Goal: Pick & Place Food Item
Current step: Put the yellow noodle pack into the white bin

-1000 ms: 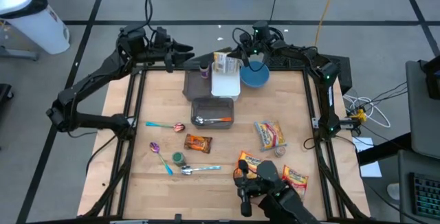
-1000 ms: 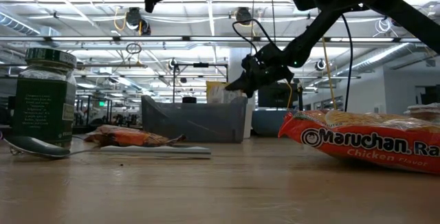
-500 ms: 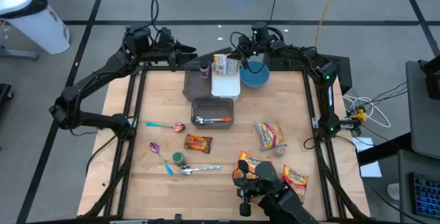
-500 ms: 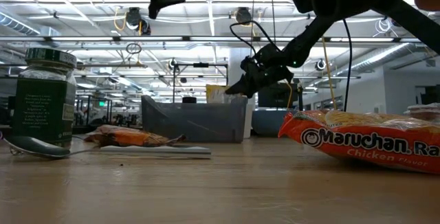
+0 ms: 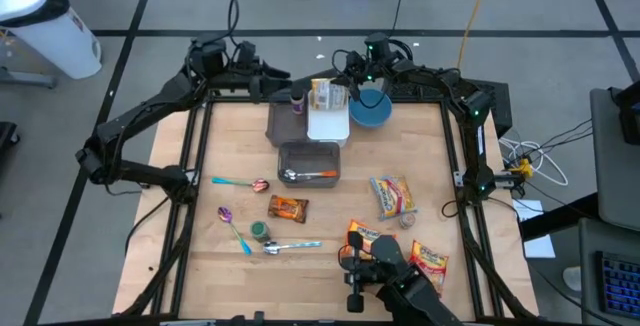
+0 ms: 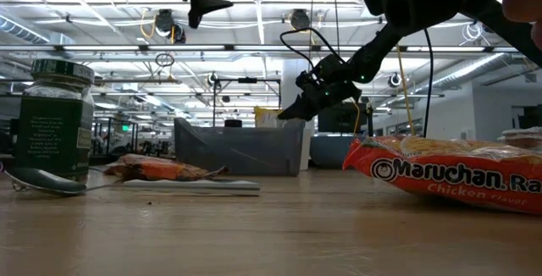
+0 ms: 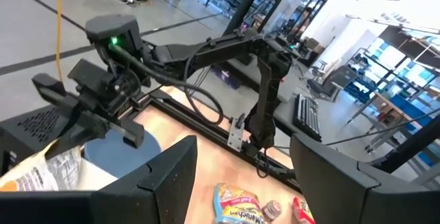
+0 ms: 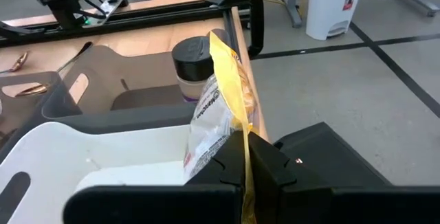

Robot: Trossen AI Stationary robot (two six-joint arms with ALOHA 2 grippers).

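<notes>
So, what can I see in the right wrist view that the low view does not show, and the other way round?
Only the right wrist view shows the right hand shut on the yellow packet over the white tray, and the dark-capped jar behind it. Only the low view shows the green jar, the spoon in front of it and the Maruchan ramen pack. Both show the grey bin and the wooden table.

Four noodle packets (image 5: 392, 195), four spoons (image 5: 240, 182), two jars (image 5: 259, 230), one bowl (image 5: 371, 112).
</notes>
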